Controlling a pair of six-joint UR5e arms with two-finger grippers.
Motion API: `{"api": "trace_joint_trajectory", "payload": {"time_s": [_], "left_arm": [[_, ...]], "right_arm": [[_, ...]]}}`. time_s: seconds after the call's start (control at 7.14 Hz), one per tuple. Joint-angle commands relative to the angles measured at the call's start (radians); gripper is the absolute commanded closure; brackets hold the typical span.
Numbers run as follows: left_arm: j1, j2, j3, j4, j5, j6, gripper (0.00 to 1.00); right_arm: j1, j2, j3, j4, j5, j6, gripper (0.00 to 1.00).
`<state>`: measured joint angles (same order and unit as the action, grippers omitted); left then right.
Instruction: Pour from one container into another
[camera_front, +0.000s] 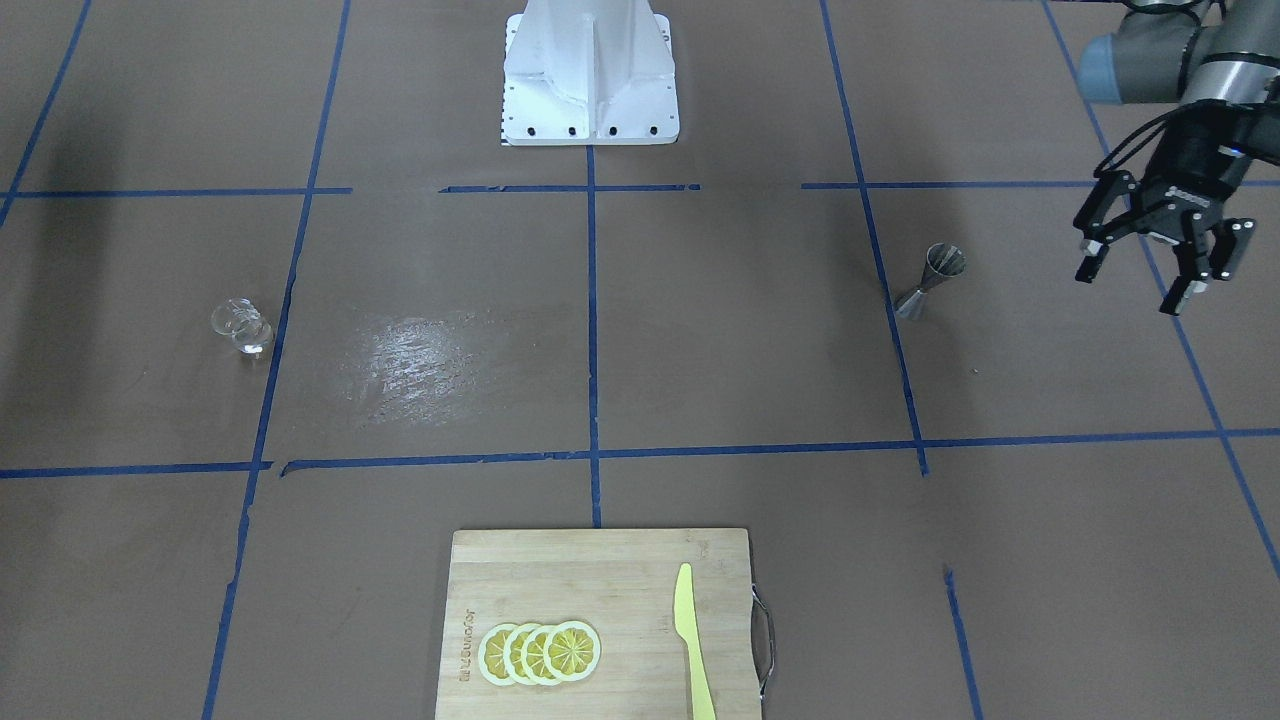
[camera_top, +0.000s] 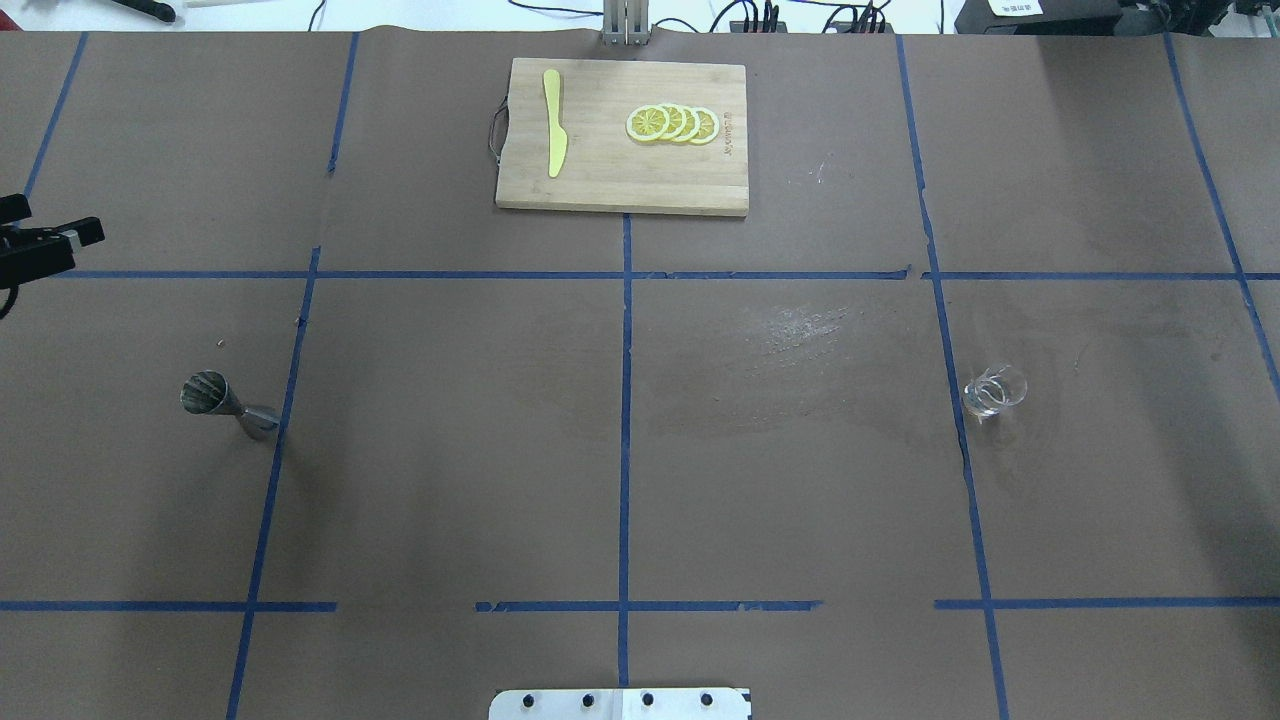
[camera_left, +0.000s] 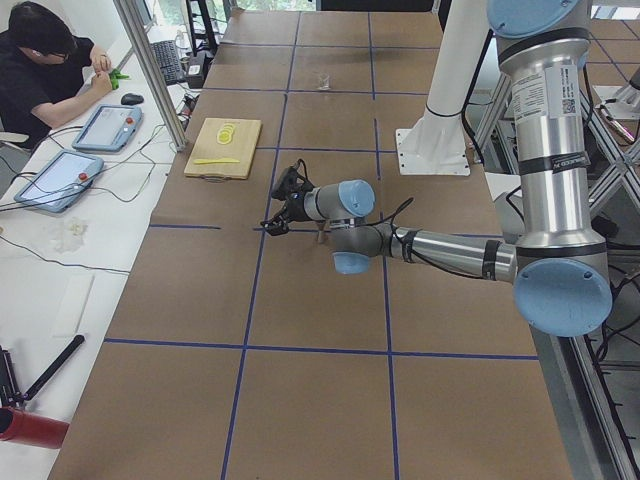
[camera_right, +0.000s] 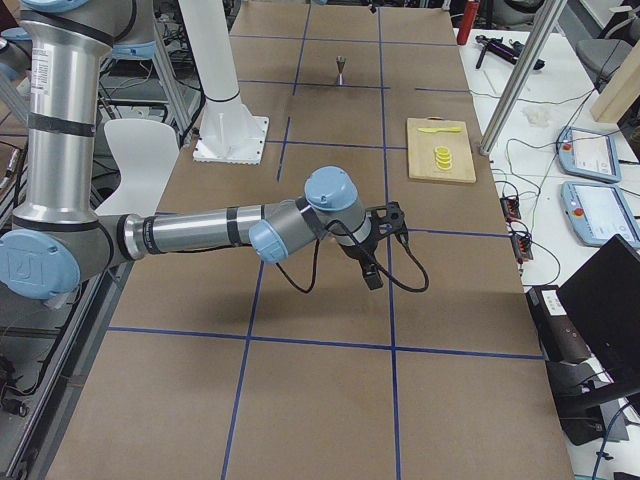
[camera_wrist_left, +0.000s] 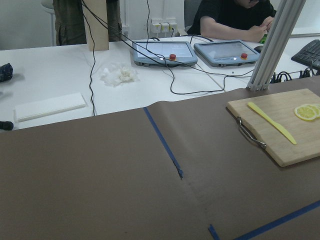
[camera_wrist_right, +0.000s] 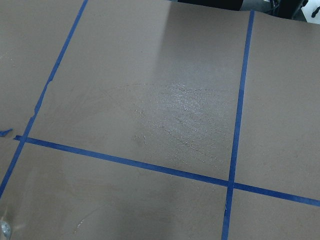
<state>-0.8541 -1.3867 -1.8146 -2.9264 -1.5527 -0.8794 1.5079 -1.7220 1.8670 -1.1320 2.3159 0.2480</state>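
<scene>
Plainly, most of the brown-papered bench lies open. In the front-facing view its middle squares, marked off by blue tape lines, carry only a glossy smear left of centre.

The glass cup stands alone at middle left of that frame, just beside a tape line. The steel jigger stands at middle right, touching another tape line, and the right side view shows it upright. The two are well apart, with the whole centre of the bench between them.

The left hand hangs at upper right near the frame edge, fingers spread wide and holding nothing, up and right of the jigger and apart from it. The right hand shows only in the right side view, over the near part of the bench. It is spread open.

One white robot base sits at top centre. One wooden cutting board lies at the bottom edge, bearing four overlapping lemon slices and one yellow knife.
</scene>
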Motion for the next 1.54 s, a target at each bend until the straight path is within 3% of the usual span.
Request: {"api": "trace_joint_trajectory", "payload": {"time_s": [0.0, 0.28, 0.56, 0.84, 1.4], "left_arm": [[0.267, 0.012, -0.023, -0.002, 0.364, -0.101, 0.00], [0.448, 0.021, -0.022, 0.000, 0.660, -0.130, 0.00], [0.585, 0.023, -0.008, 0.000, 0.846, -0.153, 0.00], [0.625, 0.020, 0.061, 0.000, 0.919, -0.155, 0.00], [0.699, -0.003, 0.127, -0.003, 0.968, -0.210, 0.00]], "right_arm": [[0.000, -0.001, 0.000, 0.000, -0.001, -0.001, 0.00], [0.000, 0.001, 0.001, 0.000, -0.001, 0.001, 0.00], [0.000, 0.001, 0.000, 0.000, -0.003, 0.001, 0.00], [0.000, 0.002, -0.002, 0.000, -0.003, 0.001, 0.00], [0.000, 0.002, 0.000, 0.000, -0.003, 0.001, 0.00]]}}
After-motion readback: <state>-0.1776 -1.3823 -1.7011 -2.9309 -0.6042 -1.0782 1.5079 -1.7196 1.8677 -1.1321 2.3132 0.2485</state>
